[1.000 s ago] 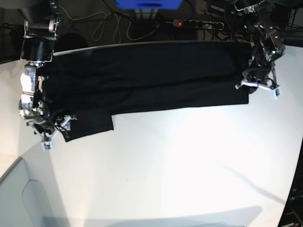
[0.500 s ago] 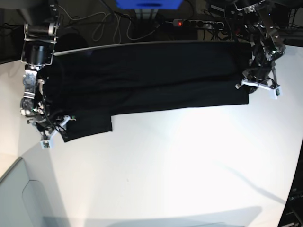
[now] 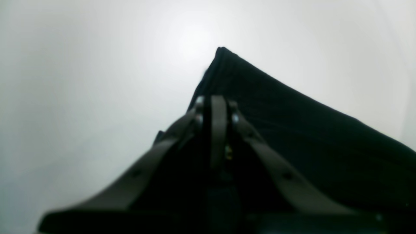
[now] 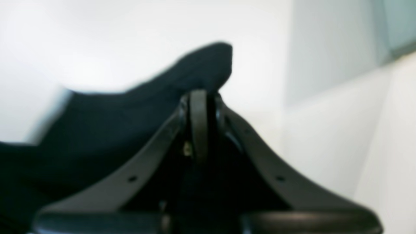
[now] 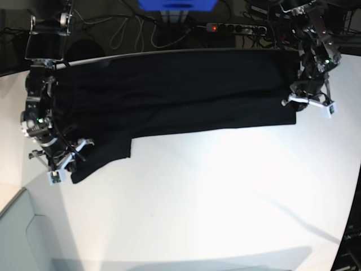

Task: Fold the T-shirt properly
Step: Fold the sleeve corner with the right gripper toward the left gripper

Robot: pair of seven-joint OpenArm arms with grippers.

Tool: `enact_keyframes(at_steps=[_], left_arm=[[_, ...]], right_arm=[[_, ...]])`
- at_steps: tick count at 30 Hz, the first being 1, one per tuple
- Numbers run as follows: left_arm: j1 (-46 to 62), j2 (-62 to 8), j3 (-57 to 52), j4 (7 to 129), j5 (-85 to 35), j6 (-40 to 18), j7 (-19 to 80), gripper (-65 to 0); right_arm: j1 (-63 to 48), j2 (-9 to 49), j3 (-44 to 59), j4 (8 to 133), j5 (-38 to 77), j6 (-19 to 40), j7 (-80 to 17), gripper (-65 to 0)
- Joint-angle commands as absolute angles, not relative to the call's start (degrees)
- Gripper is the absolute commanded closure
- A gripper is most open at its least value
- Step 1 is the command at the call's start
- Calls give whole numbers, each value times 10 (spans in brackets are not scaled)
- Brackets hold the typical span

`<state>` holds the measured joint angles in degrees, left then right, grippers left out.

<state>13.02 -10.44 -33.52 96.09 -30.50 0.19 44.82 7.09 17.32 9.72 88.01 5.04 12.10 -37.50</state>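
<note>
the t-shirt (image 5: 175, 93) lies spread as a long black band across the 12 o'clock half of the white counter (image 5: 225, 197), with one flap hanging lower toward 9 o'clock. it looks already doubled lengthwise, so in my judgement one fold is in place, and the cross folds that would bring it to a compact packet are not yet done.

the left gripper (image 5: 307, 101) sits at the shirt's 3 o'clock end; in its wrist view the jaws are pressed together with the black cloth corner (image 3: 224, 65) running out from between them, so it seems clamped on that corner. the right gripper (image 5: 59, 166) is at the 9 o'clock flap, jaws closed too, and the cloth (image 4: 201, 65) bulges just past its tips, apparently pinched.

count: one t-shirt, two grippers, one counter. no printed graphic shows; only plain black fabric is visible.
</note>
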Motion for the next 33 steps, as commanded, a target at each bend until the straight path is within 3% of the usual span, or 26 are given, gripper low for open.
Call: enact_keyframes(at_steps=[1,14,22,33], left_arm=[[128,-114,-338,972,-310,0,437,0],[140,-109,-338,1049,-310,0,437,0],[192,-108,-338,1121,-310,0,437,0],[217,-108,-353,1125,-310,0,433,0]], right_arm=[[65,182,101,909,51,126,-370,-2],[-132,189,210,1175,51,126,-386,-2],[-212,189,242,1193,51,126,-385,-2],[-261,189,251,1195,52,127,-384,-2]])
